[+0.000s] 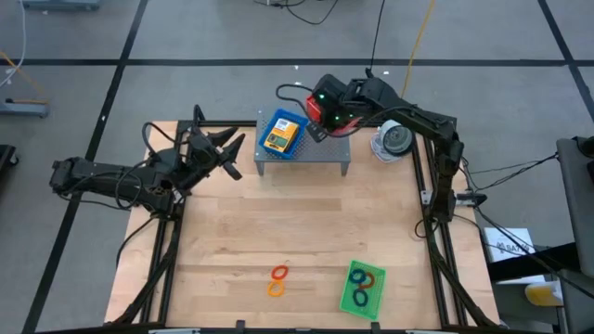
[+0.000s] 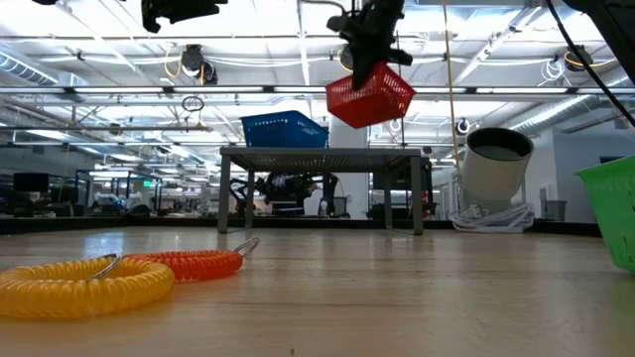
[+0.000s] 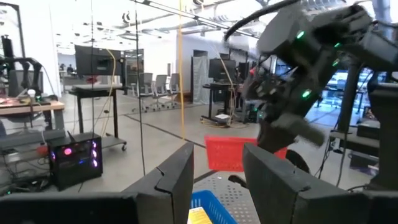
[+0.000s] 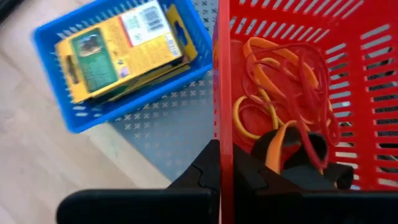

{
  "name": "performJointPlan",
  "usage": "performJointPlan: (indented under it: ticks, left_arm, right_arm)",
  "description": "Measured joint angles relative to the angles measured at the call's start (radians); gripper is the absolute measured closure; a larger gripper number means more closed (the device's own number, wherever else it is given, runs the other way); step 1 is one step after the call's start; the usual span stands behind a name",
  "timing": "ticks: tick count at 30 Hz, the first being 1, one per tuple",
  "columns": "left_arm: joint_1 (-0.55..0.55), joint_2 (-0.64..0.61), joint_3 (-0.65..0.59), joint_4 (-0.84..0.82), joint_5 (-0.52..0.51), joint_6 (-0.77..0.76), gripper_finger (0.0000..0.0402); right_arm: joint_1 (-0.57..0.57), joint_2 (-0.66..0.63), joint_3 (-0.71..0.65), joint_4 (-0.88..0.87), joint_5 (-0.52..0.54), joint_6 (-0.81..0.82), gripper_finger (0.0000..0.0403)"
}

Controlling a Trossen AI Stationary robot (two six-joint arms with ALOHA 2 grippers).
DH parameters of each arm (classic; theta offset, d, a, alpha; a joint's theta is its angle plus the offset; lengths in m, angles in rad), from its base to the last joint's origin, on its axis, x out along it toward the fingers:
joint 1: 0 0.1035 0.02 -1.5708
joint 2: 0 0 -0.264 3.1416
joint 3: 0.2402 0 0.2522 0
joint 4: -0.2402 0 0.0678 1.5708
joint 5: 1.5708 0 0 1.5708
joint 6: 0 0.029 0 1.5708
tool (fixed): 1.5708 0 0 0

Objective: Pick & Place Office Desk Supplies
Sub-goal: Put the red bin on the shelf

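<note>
Three plastic mesh trays are on record. Item one, red plastic mesh tray [image 2: 370,96]: held off the surface above the grey perforated metal shelf [image 1: 320,156], tilted, its wall pinched between the clenched fingers of the right gripper [image 4: 219,163]; it contains a tangle of thin reddish and orange rubber bands [image 4: 283,81]. Item two, blue plastic mesh tray [image 1: 282,133]: resting on the shelf top toward its left end, just beside the red tray, holding yellow-and-green crayon boxes [image 4: 118,50] laid flat. Item three, green plastic mesh tray [image 1: 361,288]: standing on the wooden table [image 1: 232,232] near the front edge, right of centre, well apart from the shelf, with small coiled rings [image 1: 365,283] inside it, one orange and the others dark blue. Loose stock: two spiral rings on the bare table just left of the green tray, one red-orange ring [image 1: 279,273] and one yellow-orange ring [image 1: 275,289], touching or nearly so. Left gripper [image 1: 234,156]: raised at the table's back left, near the shelf's left end and pointing toward it, fingers parted and grasping nothing. Other fixture: round white-and-grey device [image 1: 393,140] at the back right, just beside the shelf.
</note>
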Motion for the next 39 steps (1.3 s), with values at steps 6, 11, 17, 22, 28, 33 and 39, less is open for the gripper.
performJointPlan:
  ticks: [6,11,17,22,28,33,39]
  left_arm:
    - [0.0,0.0,0.0,0.0,0.055,0.006,0.0256]
    - [0.0,0.0,0.0,0.0,0.087,-0.007,0.0256]
    - [0.0,0.0,0.0,0.0,0.111,-0.005,0.0256]
    - [0.0,0.0,0.0,0.0,0.112,-0.006,0.0256]
    - [0.0,0.0,0.0,0.0,0.142,-0.006,0.0256]
    - [0.0,0.0,0.0,0.0,0.172,-0.012,0.0256]
    - [0.0,0.0,0.0,0.0,0.185,-0.033,0.0256]
  right_arm:
    - [0.0,0.004,-0.062,0.071,0.065,0.006,0.0403]
    - [-0.002,0.007,-0.087,0.089,0.072,-0.003,0.0403]
    - [-0.001,0.003,-0.087,0.112,0.079,-0.03,0.0403]
    - [-0.016,0.004,-0.087,0.111,0.105,-0.053,0.0403]
    - [-0.043,0.004,-0.087,0.111,0.104,-0.021,0.0403]
    - [-0.061,0.004,-0.087,0.07,0.104,0.042,0.0403]
    - [-0.065,0.004,-0.087,0.029,0.102,0.066,0.0403]
